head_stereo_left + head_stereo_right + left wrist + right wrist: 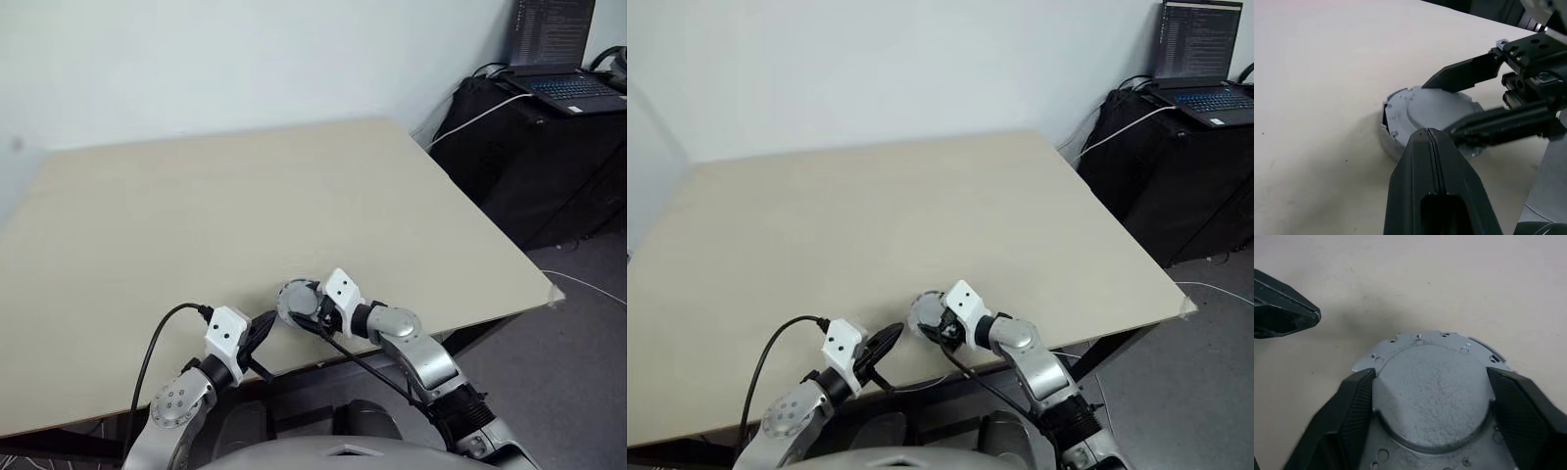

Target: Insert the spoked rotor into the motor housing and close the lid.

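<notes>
A: What is the right arm gripping?

B: The lid, a silver-grey metal disc with a smooth raised round centre and a flat flange dotted with small holes. It lies flat near the front edge of the pale beige wooden table, smooth face up. I judge it rigid and fairly heavy for its size, with a slick finish that could slide under the black pads.

A: Where should it be held?

B: Across the raised centre, as now. The right gripper has its 2 black fingers set wide, 1 on each side of that boss and touching its wall. That is a grip across the widest round part, so it should not twist out.

A: Which way does it point?

B: A disc has no long axis in the plane. Its short axis, through the hub, stands roughly upright, and the flange seems level with the tabletop.

A: And the housing and rotor?

B: A dark gap shows under the flange edge in the left wrist view, so I judge the copper-wound housing sits beneath, but it is hidden. I cannot tell whether the rotor is in.

A: The other arm?

B: The left gripper has its 2 fingers pressed together on nothing, tip just beside the lid's rim. Well off to the right, an open black laptop rests on a black case.
</notes>
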Available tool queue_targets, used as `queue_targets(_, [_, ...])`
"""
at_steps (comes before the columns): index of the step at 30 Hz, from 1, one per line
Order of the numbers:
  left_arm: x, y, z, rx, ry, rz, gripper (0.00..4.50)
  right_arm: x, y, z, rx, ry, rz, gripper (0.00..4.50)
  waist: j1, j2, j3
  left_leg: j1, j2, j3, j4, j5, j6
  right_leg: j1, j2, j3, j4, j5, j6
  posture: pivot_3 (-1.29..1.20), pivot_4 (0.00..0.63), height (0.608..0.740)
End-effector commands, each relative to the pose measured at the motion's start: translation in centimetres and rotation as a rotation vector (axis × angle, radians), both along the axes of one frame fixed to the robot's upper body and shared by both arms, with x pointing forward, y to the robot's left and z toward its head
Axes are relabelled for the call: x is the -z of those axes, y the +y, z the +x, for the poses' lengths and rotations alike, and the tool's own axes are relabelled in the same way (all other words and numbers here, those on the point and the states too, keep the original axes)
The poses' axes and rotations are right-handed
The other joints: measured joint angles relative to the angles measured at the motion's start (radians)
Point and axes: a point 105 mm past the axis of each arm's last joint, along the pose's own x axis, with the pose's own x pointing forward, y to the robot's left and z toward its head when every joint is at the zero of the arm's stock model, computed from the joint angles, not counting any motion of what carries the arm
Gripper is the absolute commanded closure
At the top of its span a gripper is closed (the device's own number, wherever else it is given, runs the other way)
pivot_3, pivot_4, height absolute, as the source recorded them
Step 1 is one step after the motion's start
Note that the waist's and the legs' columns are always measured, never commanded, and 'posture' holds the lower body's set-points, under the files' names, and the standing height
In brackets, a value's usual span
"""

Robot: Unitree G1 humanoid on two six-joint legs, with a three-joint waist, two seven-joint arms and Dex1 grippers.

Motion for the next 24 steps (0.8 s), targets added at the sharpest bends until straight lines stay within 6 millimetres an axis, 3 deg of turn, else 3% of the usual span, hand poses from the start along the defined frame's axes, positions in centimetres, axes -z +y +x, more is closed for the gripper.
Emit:
queue_targets(1, [-0.7,0.0,0.2,0.008,-0.044,-0.007,4.50,-1.2,-0.3,0.6,0.022,-0.034,0.035,1.27,0.000,0.000,0.000,0.000,0.000,0.000,0.000,0.000,0.000,0.000,0.000,0.000,0.000,0.000,0.000,0.00,0.000,0.740])
queue_targets(10, [-0.7,0.1,-0.1,-0.003,-0.072,-0.009,4.50,-2.4,-0.4,1.1,0.079,-0.070,0.076,1.27,0.000,0.000,0.000,0.000,0.000,0.000,0.000,0.000,0.000,0.000,0.000,0.000,0.000,0.000,0.000,0.00,0.000,0.740])
queue_targets(24, [0.6,0.5,-0.2,-0.039,-0.078,0.004,4.50,-0.8,0.1,1.0,0.062,-0.055,-0.015,1.27,-0.001,0.000,0.000,0.000,0.000,0.000,0.000,0.000,0.000,0.000,0.000,0.000,0.000,0.000,0.000,0.00,0.000,0.740])
